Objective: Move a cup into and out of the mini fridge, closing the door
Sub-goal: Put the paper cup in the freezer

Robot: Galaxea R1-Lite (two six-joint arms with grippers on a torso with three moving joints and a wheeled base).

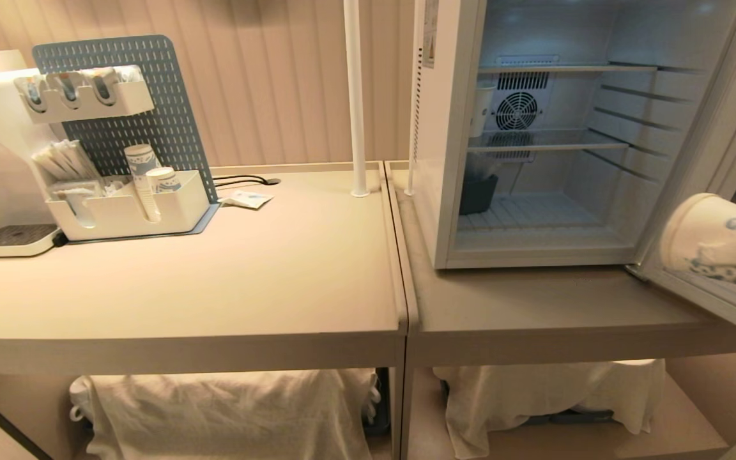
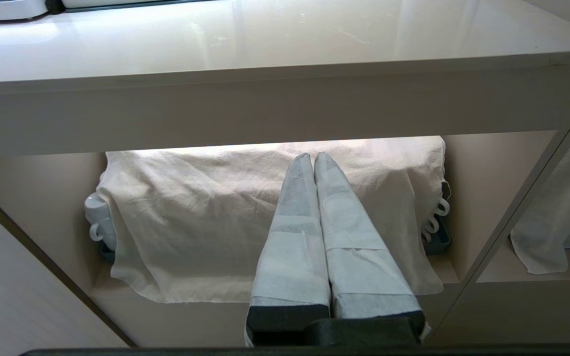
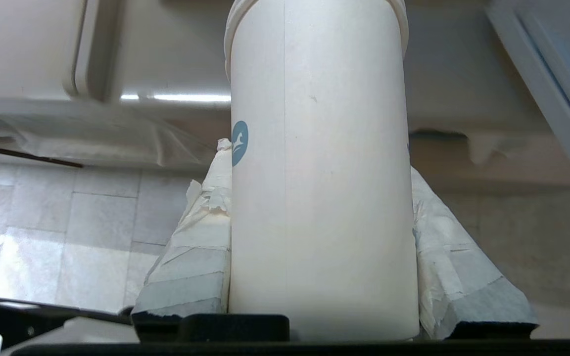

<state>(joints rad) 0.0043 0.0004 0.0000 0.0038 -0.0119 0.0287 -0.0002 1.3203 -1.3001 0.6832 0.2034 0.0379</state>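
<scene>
One white, blue-printed cup [image 3: 322, 188] sits clamped in the right gripper [image 3: 322, 277], apparently tilted.

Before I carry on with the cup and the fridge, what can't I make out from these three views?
- Head view: the cup is cut off by the right edge; the right gripper's arm is out of frame.
- Head view: the door runs off the right edge.
- Right wrist view: the cup hides part of the floor and shelf behind it.
- Left wrist view: white cloth hides the lower shelf contents.
</scene>
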